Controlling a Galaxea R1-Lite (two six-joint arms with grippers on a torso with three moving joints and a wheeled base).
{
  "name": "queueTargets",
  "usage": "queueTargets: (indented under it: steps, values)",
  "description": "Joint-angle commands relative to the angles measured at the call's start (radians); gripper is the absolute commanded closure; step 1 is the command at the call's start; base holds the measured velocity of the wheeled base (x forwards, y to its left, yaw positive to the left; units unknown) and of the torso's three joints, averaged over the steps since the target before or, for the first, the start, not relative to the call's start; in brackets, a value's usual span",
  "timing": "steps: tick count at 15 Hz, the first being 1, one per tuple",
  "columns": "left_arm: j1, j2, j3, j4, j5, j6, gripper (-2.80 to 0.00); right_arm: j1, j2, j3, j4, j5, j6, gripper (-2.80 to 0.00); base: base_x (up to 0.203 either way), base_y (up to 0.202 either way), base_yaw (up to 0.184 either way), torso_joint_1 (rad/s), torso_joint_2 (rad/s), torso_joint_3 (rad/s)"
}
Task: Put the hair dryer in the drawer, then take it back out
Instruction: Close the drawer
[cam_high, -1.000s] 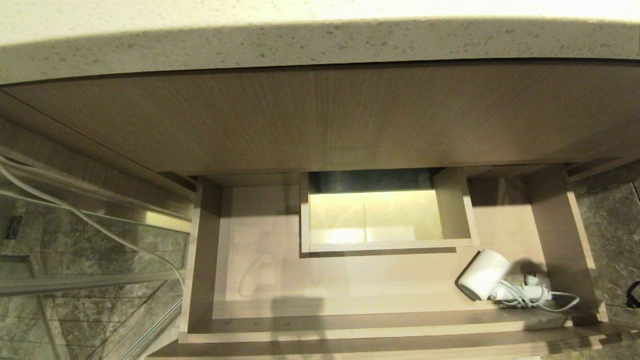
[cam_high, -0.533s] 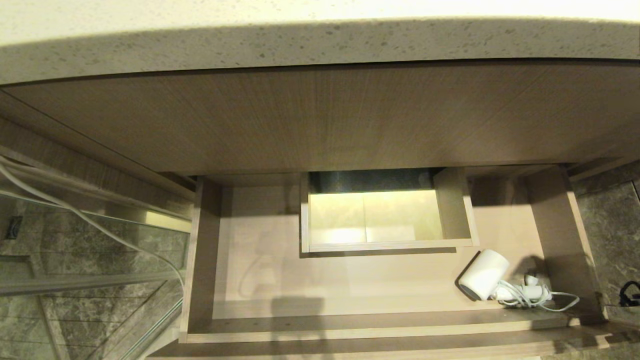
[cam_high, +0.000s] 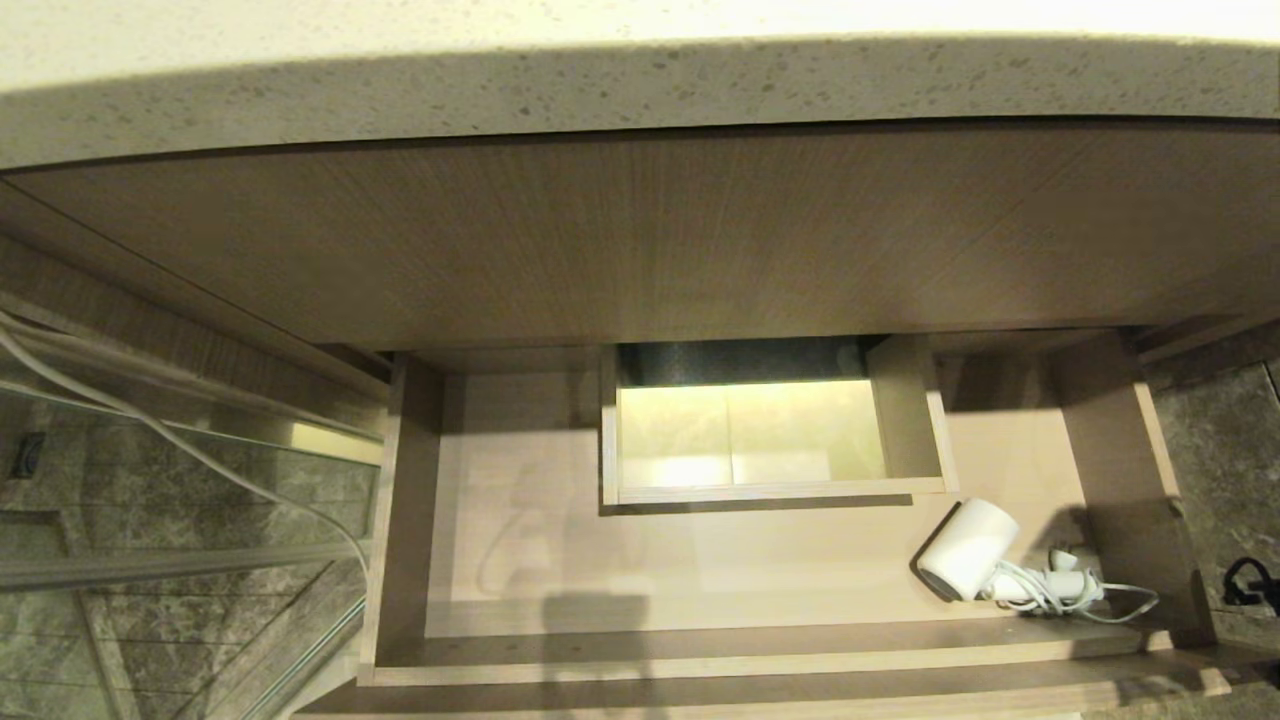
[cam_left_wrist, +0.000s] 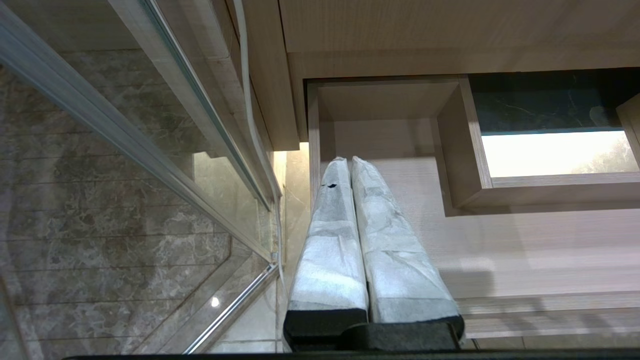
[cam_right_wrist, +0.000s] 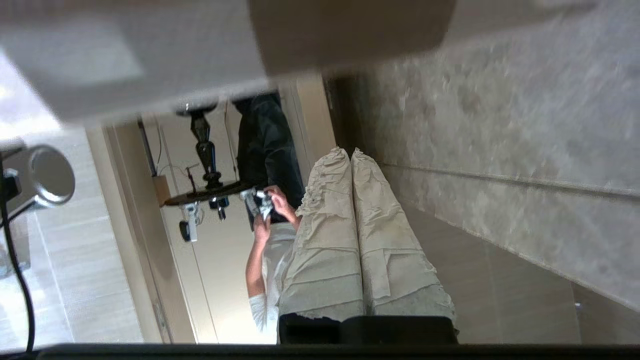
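Pincer (cam_right_wrist: 350, 155) on my right arm pressed together and holding nothing off beside the cabinet, the left pincer (cam_left_wrist: 349, 162) parked likewise over the drawer's (cam_high: 400, 520) left end, while the hair dryer (cam_high: 968, 550) lies in its right front corner, stowing apparently done and retrieval left for me.

Legible text, labels, brands, numbers, signs: none found in any view.
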Motion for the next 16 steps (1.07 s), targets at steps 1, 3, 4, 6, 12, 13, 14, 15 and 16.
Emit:
queueTargets:
  steps: [1, 3, 4, 6, 12, 13, 14, 15, 16]
  values:
    - [0.0, 0.0, 0.04, -0.002, 0.0, -0.001, 0.0, 0.004, 0.023, -0.008, -0.025, -0.001, -0.004, 0.0, 0.0, 0.0, 0.0, 0.0, 0.0, 0.0]
    - [0.0, 0.0, 0.04, -0.002, 0.0, -0.001, 0.0, 0.011, 0.028, -0.006, -0.052, 0.003, -0.005, 0.0, 0.0, 0.0, 0.0, 0.0, 0.0, 0.0]
    - [0.0, 0.0, 0.04, -0.002, 0.0, -0.001, 0.0, 0.013, 0.029, -0.007, -0.056, 0.006, -0.004, 0.0, 0.0, 0.0, 0.0, 0.0, 0.0, 0.0]
    - [0.0, 0.0, 0.04, -0.002, 0.0, -0.001, 0.0, 0.016, 0.037, -0.005, -0.075, 0.006, -0.004, 0.0, 0.0, 0.0, 0.0, 0.0, 0.0, 0.0]
    - [0.0, 0.0, 0.04, -0.002, 0.0, -0.001, 0.0, 0.035, 0.043, -0.011, -0.144, 0.012, 0.001, 0.0, 0.0, 0.0, 0.0, 0.0, 0.0, 0.0]
    - [0.0, 0.0, 0.04, -0.002, 0.0, -0.001, 0.0, 0.038, 0.043, -0.017, -0.145, 0.014, -0.001, 0.0, 0.0, 0.0, 0.0, 0.0, 0.0, 0.0]
    - [0.0, 0.0, 0.04, -0.002, 0.0, 0.001, 0.0, 0.039, 0.041, -0.019, -0.145, 0.022, -0.002, 0.0, 0.0, 0.0, 0.0, 0.0, 0.0, 0.0]
    - [0.0, 0.0, 0.04, -0.002, 0.0, 0.0, 0.0, 0.039, 0.037, -0.019, -0.146, 0.032, -0.002, 0.0, 0.0, 0.0, 0.0, 0.0, 0.0, 0.0]
    - [0.0, 0.0, 0.04, -0.002, 0.0, 0.0, 0.0, 0.041, 0.034, -0.019, -0.145, 0.04, -0.002, 0.0, 0.0, 0.0, 0.0, 0.0, 0.0, 0.0]
